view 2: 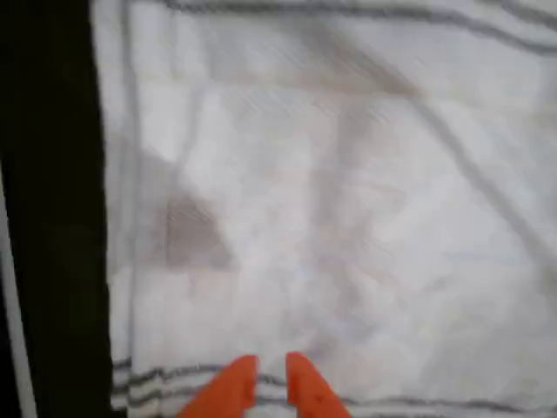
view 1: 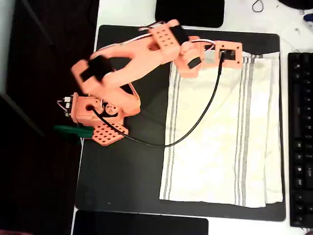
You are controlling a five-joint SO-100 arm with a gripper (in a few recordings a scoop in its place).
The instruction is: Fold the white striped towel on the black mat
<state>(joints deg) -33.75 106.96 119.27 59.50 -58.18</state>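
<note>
The claw (view 2: 270, 379), its tips nearly together and grasping nothing, hovers over the striped left edge of the white striped towel (view 1: 222, 132). The towel lies flat on the right half of the black mat (view 1: 122, 171). This looks like the approach; next it should part its tips, drop and pinch that edge.

Cream-white rectangular cloth towel with groups of thin grey stripes (view 1: 222, 142) lies spread flat on the right half of the large dark grey-black flat desk mat with rounded corners (view 1: 122, 171), overhead view. Stripe bands run along its left and right edges. The bottom right corner shows a second layer peeking out underneath, so it looks doubled there. Right edge reaches the mat's right border. Wrist view: the towel (view 2: 331, 218) is blurred, lightly creased, mat (view 2: 52, 218) at left.
</note>
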